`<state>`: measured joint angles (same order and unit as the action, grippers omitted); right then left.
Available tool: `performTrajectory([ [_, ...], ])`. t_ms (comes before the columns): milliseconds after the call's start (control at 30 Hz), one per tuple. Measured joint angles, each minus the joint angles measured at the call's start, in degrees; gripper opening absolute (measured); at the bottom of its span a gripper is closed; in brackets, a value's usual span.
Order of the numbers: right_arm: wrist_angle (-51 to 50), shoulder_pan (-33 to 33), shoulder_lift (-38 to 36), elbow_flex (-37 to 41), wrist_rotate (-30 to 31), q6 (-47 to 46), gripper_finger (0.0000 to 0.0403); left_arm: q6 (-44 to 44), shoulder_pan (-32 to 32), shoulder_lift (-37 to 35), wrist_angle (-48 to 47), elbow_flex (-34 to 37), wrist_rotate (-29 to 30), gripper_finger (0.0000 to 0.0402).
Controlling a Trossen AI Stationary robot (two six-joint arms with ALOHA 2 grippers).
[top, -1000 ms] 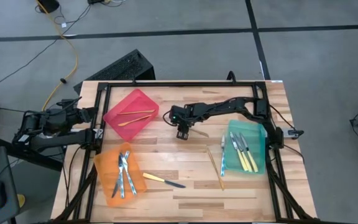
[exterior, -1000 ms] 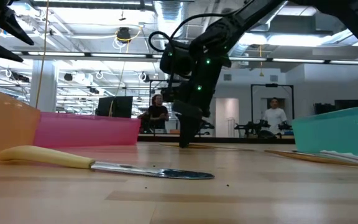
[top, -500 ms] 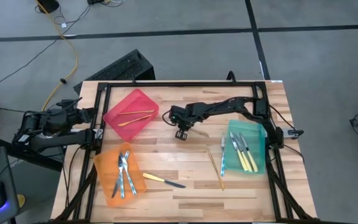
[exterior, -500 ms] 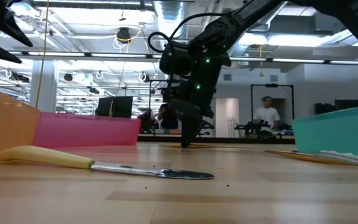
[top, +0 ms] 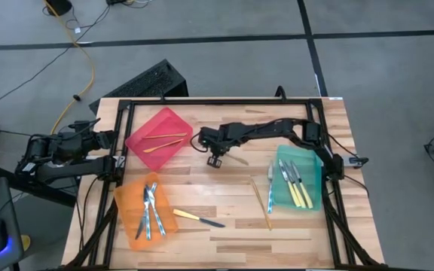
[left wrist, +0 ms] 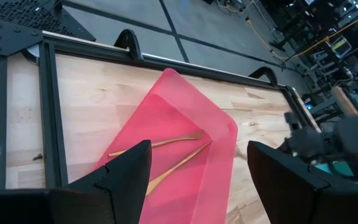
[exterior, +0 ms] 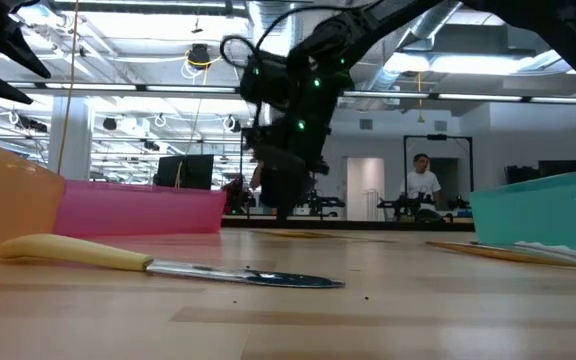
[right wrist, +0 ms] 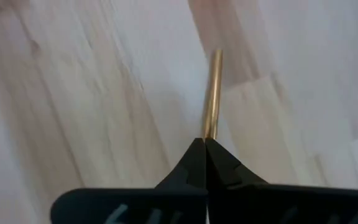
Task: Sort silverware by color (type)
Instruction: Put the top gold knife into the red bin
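My right gripper (top: 215, 159) is at the table's middle, just right of the red bin (top: 159, 139), shut above a slim gold piece (right wrist: 212, 93). The red bin holds two gold pieces (left wrist: 166, 152). Silvery-blue pieces (top: 151, 209) lie in the orange bin (top: 130, 197), and yellow-handled ones (top: 298, 187) in the green bin (top: 313, 167). A yellow-handled knife (top: 197, 218) and another gold piece (top: 261, 202) lie flat on the table. My left gripper (left wrist: 197, 180) hangs open off the table's left edge. My right gripper holds its two fingertips shut above the gold piece's thin stem (right wrist: 209, 132). The fingers come from above, slanting steeply down. The stem runs straight out past the tips. The piece rests on the wood.
A silvery-blue piece (top: 270, 188) lies beside the green bin's left wall. A black frame (top: 202, 101) runs round the table's far and side edges. Bare wood lies between the three bins. People stand in the room behind the table in the low view.
My right gripper has shut, then risen and shifted a little toward the table's left, nearer the red bin.
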<state>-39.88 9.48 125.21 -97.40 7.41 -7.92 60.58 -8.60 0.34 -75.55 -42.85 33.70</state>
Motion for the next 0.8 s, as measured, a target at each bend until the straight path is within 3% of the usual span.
performTrajectory([
  [367, -3.6, -0.1, -0.2, -4.6, 1.7, 0.3, 0.0011, 0.0, 0.0, 0.0, -0.1, 0.0, -0.1, 0.0247],
  [600, -12.0, 0.9, -0.3, -4.9, 1.3, 0.8, 0.0078, 0.0, 0.0, 0.0, -0.1, 0.0, -0.1, 0.0247],
  [800, -12.3, 1.3, -0.2, -4.5, -1.0, 0.9, 0.0147, 0.3, 0.0, 0.0, -0.1, 0.0, -0.1, 0.0247],
])
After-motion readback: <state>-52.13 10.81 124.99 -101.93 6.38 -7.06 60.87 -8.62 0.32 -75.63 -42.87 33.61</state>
